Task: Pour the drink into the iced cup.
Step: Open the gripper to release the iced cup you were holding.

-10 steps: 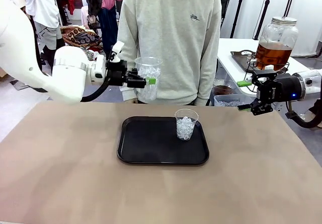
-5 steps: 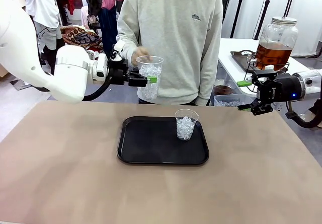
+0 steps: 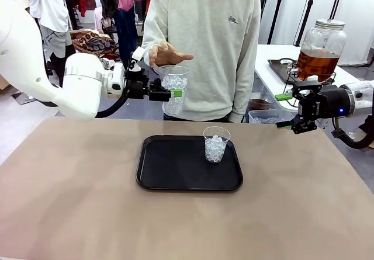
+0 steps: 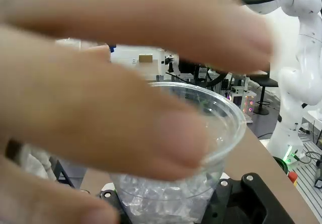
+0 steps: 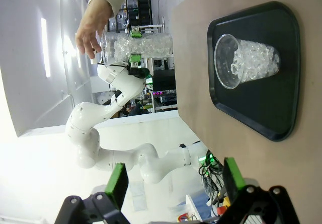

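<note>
Two iced cups [image 3: 174, 90] [image 3: 216, 145], one tray [image 3: 158, 172], one drink jar [image 3: 322, 41], maybe one tub [image 3: 263, 118]

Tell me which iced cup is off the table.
The raised cup clamped in the left gripper, under the person's hand; the other cup stands on the tray.

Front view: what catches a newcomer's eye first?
The left gripper holds a clear cup of ice aloft left of centre, a person's hand just over its rim. A second iced cup stands on the black tray in the middle; an amber drink jar sits far right.
</note>
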`<act>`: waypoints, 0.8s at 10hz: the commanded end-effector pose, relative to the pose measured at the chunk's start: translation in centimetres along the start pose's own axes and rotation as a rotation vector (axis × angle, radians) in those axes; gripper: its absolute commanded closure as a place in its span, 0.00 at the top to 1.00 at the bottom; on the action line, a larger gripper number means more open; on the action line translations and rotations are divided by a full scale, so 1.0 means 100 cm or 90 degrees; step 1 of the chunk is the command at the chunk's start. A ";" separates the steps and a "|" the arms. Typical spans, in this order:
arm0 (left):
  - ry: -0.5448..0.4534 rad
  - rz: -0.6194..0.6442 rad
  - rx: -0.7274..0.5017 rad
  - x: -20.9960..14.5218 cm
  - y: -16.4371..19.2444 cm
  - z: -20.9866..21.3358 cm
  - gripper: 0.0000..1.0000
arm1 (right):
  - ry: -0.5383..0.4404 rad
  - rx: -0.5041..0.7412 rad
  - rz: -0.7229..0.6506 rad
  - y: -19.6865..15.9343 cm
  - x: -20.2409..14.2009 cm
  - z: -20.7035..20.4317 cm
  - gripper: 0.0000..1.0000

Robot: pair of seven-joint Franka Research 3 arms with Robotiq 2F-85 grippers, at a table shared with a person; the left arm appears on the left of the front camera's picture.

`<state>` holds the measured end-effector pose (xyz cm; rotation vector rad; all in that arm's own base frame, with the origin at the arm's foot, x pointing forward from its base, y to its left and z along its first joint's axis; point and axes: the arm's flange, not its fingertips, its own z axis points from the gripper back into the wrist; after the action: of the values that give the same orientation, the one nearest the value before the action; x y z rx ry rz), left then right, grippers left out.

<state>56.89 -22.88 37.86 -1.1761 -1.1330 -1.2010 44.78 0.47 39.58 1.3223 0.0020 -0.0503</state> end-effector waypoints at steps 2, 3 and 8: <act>-0.003 -0.009 -0.003 0.004 -0.003 0.001 0.48 | -0.003 0.000 0.000 0.001 0.000 -0.001 1.00; -0.003 -0.009 -0.003 0.004 -0.003 0.001 0.48 | -0.003 0.000 0.000 0.001 0.000 -0.001 1.00; -0.003 -0.009 -0.003 0.004 -0.003 0.001 0.48 | -0.003 0.000 0.000 0.001 0.000 -0.001 1.00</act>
<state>56.88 -22.89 37.90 -1.1763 -1.1335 -1.2016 44.78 0.47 39.58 1.3223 0.0020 -0.0503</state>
